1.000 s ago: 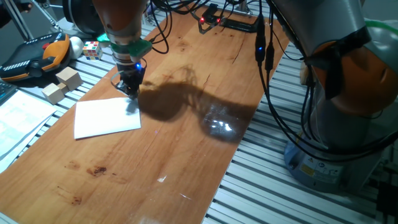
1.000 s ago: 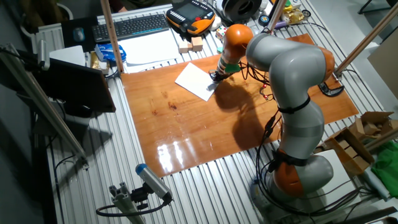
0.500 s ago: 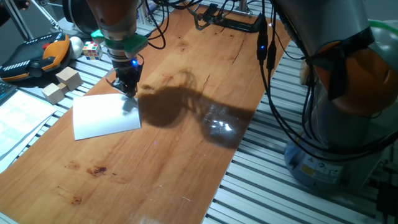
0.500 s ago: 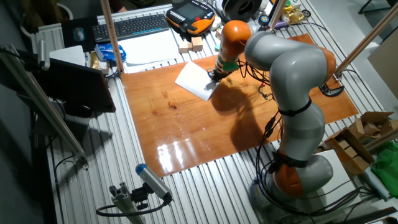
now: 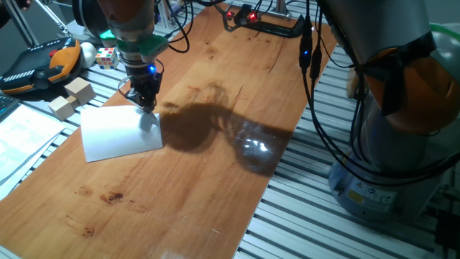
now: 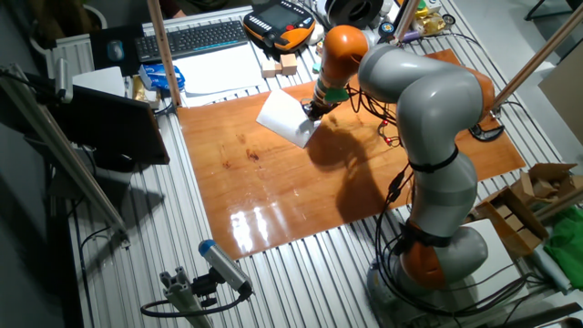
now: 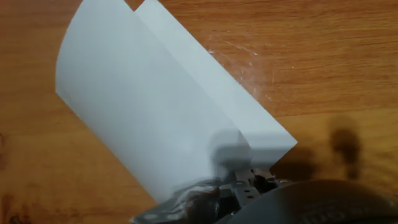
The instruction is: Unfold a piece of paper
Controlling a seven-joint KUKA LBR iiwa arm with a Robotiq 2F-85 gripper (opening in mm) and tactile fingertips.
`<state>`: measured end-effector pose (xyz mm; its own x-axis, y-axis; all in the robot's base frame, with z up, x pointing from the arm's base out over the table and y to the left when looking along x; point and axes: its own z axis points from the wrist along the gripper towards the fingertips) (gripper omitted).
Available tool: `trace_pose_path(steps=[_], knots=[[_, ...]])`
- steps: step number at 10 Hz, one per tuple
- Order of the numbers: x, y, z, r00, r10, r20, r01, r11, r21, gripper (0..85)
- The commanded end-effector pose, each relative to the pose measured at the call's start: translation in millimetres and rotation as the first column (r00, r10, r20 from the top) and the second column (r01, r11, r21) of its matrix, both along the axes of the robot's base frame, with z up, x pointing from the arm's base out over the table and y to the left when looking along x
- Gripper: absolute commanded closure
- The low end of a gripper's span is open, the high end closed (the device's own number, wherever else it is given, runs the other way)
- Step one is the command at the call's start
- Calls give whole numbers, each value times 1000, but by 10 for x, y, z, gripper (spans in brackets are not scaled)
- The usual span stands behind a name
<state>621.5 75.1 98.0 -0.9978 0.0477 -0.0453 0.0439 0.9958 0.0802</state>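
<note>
The piece of paper [image 5: 118,134] is plain white and lies folded on the wooden board [image 5: 215,180], near its left end. My gripper [image 5: 147,108] stands at the paper's right corner and is shut on the edge of the top flap. In the hand view the top flap [image 7: 137,112] is raised and curved toward the camera, and the lower layer [image 7: 217,93] lies flat on the wood beside it. My fingertips [image 7: 233,186] are blurred at the bottom edge. In the other fixed view the paper [image 6: 282,117] tilts up at the gripper [image 6: 309,113].
Two wooden blocks [image 5: 72,97], a colour cube [image 5: 106,57] and an orange-black pendant [image 5: 39,65] lie left of the board. Printed sheets [image 5: 21,133] lie at the far left. A black device with red lights [image 5: 251,20] and cables sit at the far end. A keyboard [image 6: 191,38] lies behind.
My gripper has moved up and a little to the left over the paper, with the top flap's edge in it. The flap has lifted off the lower layer.
</note>
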Motion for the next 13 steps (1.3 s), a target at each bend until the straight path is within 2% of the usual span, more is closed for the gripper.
trace_pose_path(steps=[1, 3, 6, 8, 9, 13], knots=[[-21, 16, 37, 1000, 0, -1, 0, 1000, 0, 830], [-84, 78, 111, 1000, 2, -4, -2, 1000, 0, 830], [-153, 84, 188, 1000, 11, -7, -11, 1000, -8, 830], [-211, 87, 245, 1000, 23, -4, -24, 999, -24, 830], [-230, 74, 275, 999, 34, 2, -34, 998, -47, 830], [-314, 5, 402, 999, 49, 0, -49, 997, -65, 830]])
